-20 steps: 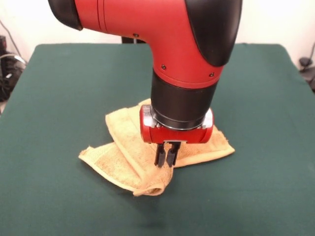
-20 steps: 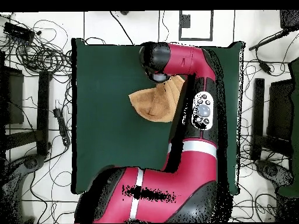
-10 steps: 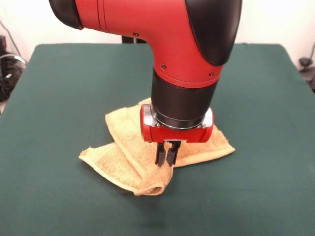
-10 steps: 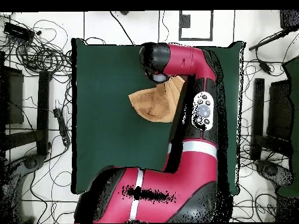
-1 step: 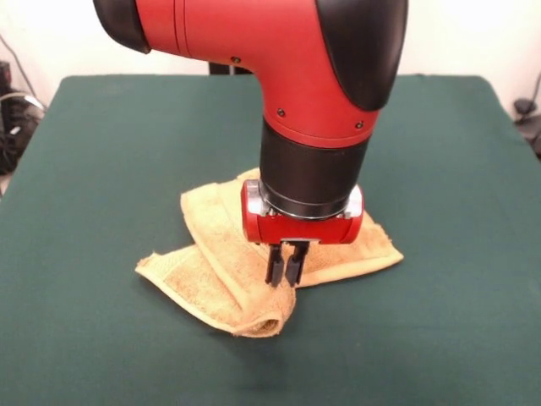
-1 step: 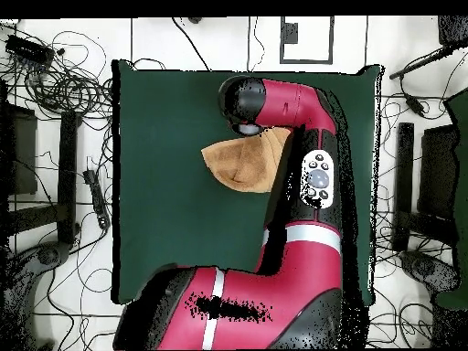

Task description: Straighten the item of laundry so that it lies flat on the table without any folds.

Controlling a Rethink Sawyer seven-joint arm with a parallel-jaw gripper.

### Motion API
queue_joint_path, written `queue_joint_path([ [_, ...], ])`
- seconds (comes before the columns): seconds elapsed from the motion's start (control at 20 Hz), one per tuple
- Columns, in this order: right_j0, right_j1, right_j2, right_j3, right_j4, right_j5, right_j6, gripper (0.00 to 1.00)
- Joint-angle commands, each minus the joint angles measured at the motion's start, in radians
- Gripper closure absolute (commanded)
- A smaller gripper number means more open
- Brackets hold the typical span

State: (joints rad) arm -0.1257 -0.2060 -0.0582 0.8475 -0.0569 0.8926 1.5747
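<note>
The item of laundry (image 5: 215,254), a yellow-orange towel, lies crumpled at the middle of the green table (image 5: 110,144). One layer crosses over another, and a rolled fold points toward the near edge. My gripper (image 5: 284,279) comes straight down onto the towel's middle ridge. Its two black fingers are pressed together, shut on a pinch of cloth. In the overhead view the towel (image 6: 239,164) shows as a rumpled wedge, partly covered by the red arm (image 6: 311,174). That arm also hides the gripper there.
Green table cloth (image 6: 164,119) spreads wide on every side of the towel. Cables and stands (image 6: 64,82) crowd the floor beyond the table's edges.
The arm's upper body has shifted slightly sideways. The gripper stays at the same spot on the towel, and the cloth has barely moved.
</note>
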Motion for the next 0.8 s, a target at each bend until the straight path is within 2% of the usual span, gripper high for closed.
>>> queue_joint_path([
  [0.05, 0.010, -0.042, 0.072, 0.291, 0.014, -0.080, 0.140, 1.00],
  [0.4, -0.001, -0.068, 0.068, 0.338, 0.007, -0.086, 0.112, 1.00],
  [0.8, -0.022, -0.053, 0.075, 0.286, 0.001, -0.027, 0.068, 1.00],
])
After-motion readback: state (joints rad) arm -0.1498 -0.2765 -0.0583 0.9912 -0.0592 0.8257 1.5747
